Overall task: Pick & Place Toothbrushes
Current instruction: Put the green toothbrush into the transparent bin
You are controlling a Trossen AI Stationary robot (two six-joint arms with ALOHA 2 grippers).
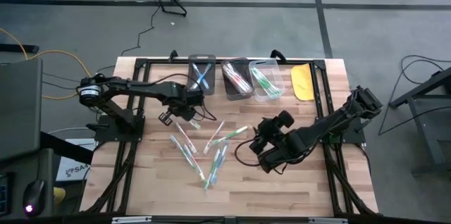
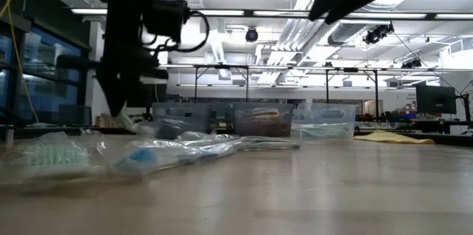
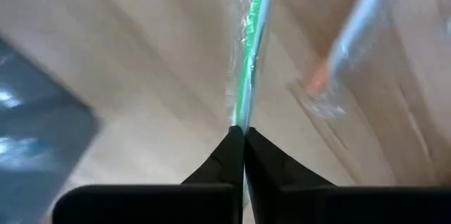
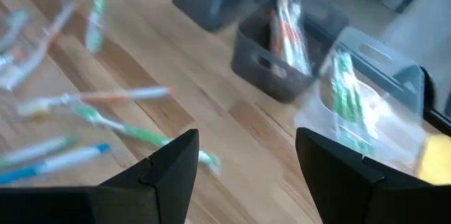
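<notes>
Several wrapped toothbrushes [image 1: 211,150] lie scattered on the wooden table's middle. My left gripper [image 1: 192,113] points down at the pile's far left and is shut on a green-and-white toothbrush [image 3: 248,55]. An orange one [image 3: 352,34] lies on the wood beside it. My right gripper [image 1: 261,141] hovers open to the right of the pile, nothing between its fingers [image 4: 169,171]. Three bins stand along the far edge: a dark one with blue brushes [image 1: 202,74], a dark one with orange-red brushes [image 1: 237,78], and a clear one with green brushes [image 1: 266,79]. My left gripper pinches the green-and-white toothbrush, in its clear wrapper, between its two fingers at one end [image 3: 242,115]. The fingers come from above, pointing steeply down. The brush runs on straight ahead of the fingertips; whether its far end still rests on the table I cannot tell.
A yellow flat object [image 1: 303,82] lies at the far right, beside the clear bin. Bare wood stretches along the near edge [image 1: 282,192] and on the right side of the table.
</notes>
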